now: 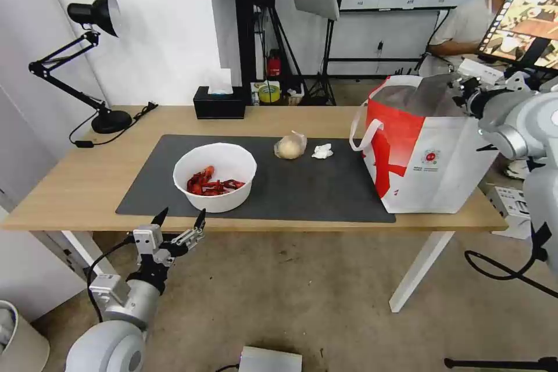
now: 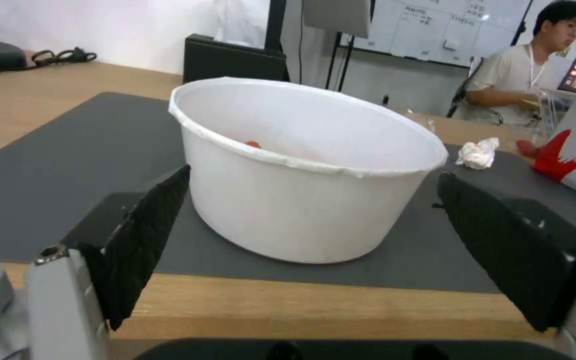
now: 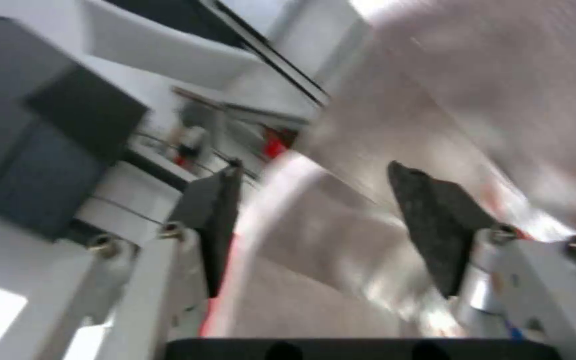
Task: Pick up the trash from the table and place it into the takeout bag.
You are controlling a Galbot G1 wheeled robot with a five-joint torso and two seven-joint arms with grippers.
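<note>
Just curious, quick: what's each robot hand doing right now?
Left hand: open, empty, at the table edge facing the white bowl.
Right hand: open, empty, up at the takeout bag.

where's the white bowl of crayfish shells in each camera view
Head view: the white bowl sits on the near left part of the dark mat, just beyond the open left hand.
Left wrist view: the bowl stands centre frame, between and beyond the left hand's two black fingers.
Right wrist view: no bowl here; the takeout bag's silver lining is.
Shared landmark: the crumpled white tissue, in the head and left wrist views.
</note>
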